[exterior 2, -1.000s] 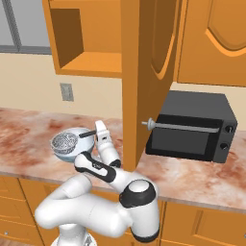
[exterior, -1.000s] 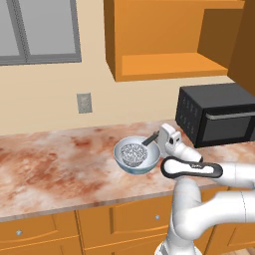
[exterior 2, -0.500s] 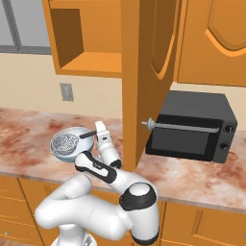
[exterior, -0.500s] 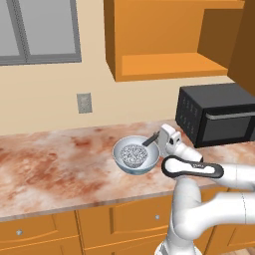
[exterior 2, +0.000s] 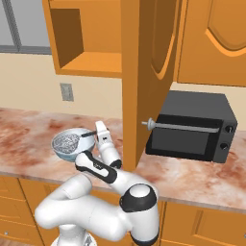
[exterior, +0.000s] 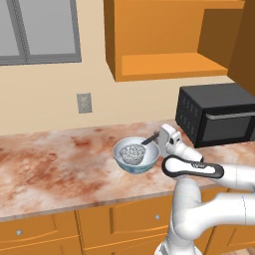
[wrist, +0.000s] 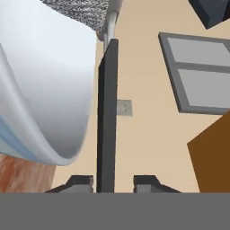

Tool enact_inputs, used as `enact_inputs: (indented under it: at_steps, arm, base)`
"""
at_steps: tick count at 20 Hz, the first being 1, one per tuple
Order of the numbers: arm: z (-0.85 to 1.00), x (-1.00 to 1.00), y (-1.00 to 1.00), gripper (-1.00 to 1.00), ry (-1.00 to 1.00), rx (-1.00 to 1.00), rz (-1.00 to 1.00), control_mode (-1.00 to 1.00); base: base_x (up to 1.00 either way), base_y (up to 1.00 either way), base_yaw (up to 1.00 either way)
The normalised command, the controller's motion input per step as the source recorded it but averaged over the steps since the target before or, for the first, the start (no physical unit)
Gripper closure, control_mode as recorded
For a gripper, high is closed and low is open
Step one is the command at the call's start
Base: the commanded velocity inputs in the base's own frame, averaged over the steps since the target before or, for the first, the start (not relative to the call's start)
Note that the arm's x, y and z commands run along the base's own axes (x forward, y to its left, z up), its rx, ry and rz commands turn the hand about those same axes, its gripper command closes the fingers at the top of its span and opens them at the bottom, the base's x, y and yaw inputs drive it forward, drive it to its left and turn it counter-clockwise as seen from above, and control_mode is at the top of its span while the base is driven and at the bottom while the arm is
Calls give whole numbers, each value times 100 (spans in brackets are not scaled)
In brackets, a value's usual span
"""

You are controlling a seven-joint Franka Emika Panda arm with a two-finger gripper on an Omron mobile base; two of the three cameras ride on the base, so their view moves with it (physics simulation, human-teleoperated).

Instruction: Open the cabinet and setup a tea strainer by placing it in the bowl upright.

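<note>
Orange-brown wooden wall cabinet (exterior 2: 149, 72) open, door swung out. Pale white-blue ceramic bowl (exterior: 136, 162) on marbled countertop, silver wire-mesh tea strainer (exterior: 132, 152) sitting inside, black handle over rim.

My left base camera sits behind the arm, looking forward and down over the countertop (exterior: 50, 169) toward the back wall. My right base camera looks at the same stretch from the other side. Both share the bowl (exterior: 136, 156) about midway between the countertop's front and back edges, the microwave (exterior: 219, 114) at the back, the wall outlet (exterior: 83, 102) and the open cabinet (exterior: 164, 40). My hand camera is rolled sideways and sits very close against the bowl's outer wall, facing along the strainer handle (wrist: 107, 121) toward the wall and window (wrist: 197, 74).
</note>
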Motion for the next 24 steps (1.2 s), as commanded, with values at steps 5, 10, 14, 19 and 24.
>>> enact_inputs:
  at_steps: [5,10,14,19,24]
  arm:
    - [0,0,0,-100,0,0,0,-100]
    - [0,0,0,-100,0,0,0,-100]
    - [1,-4,0,-100,1,0,0,-100]
    - [26,-17,-8,-100,13,0,0,-100]
    - [60,-39,-22,-100,19,-1,0,-100]
  base:
    - [0,0,0]
    - [0,0,0]
    - [0,0,0]
    - [0,0,0]
    - [0,0,0]
